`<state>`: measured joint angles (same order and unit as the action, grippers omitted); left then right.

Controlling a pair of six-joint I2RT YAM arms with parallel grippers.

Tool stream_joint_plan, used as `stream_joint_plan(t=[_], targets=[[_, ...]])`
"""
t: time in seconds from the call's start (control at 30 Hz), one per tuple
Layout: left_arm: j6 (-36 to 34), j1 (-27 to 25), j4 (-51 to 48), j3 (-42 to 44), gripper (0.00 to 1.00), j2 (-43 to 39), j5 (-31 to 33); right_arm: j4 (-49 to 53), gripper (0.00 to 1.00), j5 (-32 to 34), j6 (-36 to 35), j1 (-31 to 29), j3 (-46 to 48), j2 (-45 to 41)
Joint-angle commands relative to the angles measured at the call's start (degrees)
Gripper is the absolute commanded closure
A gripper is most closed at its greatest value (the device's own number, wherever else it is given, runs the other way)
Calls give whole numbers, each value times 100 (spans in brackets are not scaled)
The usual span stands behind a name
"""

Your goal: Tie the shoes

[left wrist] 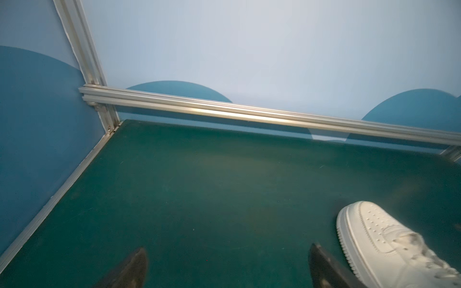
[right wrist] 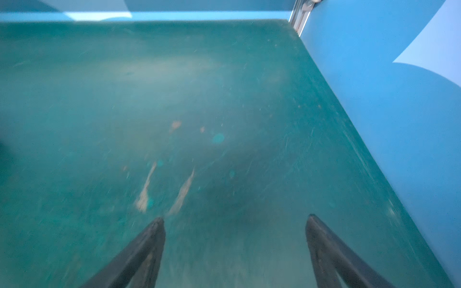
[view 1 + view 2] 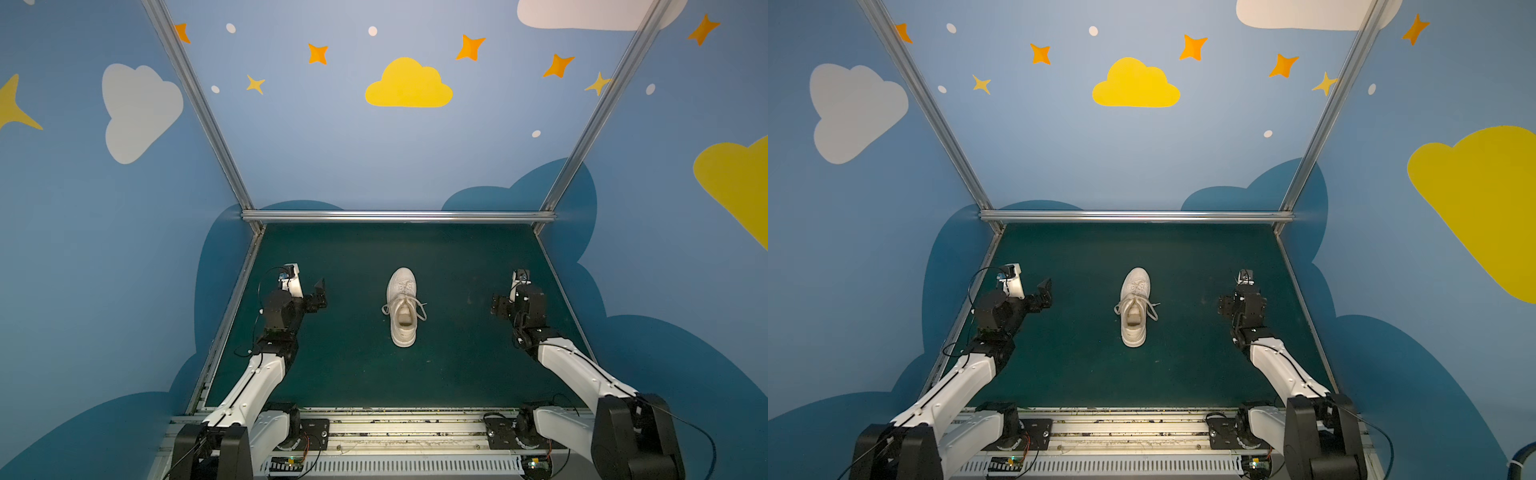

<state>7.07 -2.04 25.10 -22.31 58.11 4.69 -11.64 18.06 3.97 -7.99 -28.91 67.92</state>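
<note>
Left claw [image 1: 227, 248], right claw [image 2: 235, 217] both apart, empty; pinch flat white laces [image 3: 420, 309] of white low-top sneaker [image 3: 402, 282] near tips.

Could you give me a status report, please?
Left gripper, right gripper open, empty. White low-top sneaker centred on green mat, laces splayed, knot unclear. Nothing in the way.

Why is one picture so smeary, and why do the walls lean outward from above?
Right wrist view: the green mat looks smeared, likely camera motion. Left wrist view: the sneaker is crisp, the dark fingertips soft. Both top views: sharp, but the wide lens splays the frame posts outward.
</note>
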Motion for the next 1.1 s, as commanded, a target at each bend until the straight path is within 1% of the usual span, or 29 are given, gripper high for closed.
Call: stream_joint_plan(t=[0.0,0.07,0.1,0.2,0.27,0.33,0.4,0.43,0.53,0.6,0.67,0.7,0.8,1.07], targets=[[-432,3,498,151,0,54,234,-1054,12,-131,-52,131,96,369],[-649,2,759,351,0,185,322,-1070,12,-48,201,153,99,513],[-714,2,886,431,0,251,442,-1260,12,-65,219,170,222,516],[-923,13,1365,652,0,531,560,-1912,12,-388,128,239,628,573],[-813,67,1601,707,0,798,594,-2247,12,-484,138,273,758,698],[-711,103,1841,716,0,1114,563,-2331,12,-669,94,306,717,886],[-621,124,2233,737,0,1488,505,-2437,12,-796,-4,307,628,1194],[-650,121,2347,724,0,1664,442,-2482,12,-846,-162,298,574,1294],[-672,119,2722,629,0,2271,345,-1739,12,-934,-38,307,90,1455],[-702,125,2756,473,0,2671,282,-1586,12,-1225,-125,405,-49,1541],[-599,117,2849,226,0,3089,312,-1522,12,-1329,-68,480,-89,1564],[-610,127,2613,58,0,3172,306,-1517,12,-1347,-65,489,-89,1553],[-662,216,1868,-155,0,2946,63,-1511,12,-1376,-54,502,-96,1558],[-665,216,1934,-133,0,2957,49,-1502,12,-1385,-54,506,-99,1556]])
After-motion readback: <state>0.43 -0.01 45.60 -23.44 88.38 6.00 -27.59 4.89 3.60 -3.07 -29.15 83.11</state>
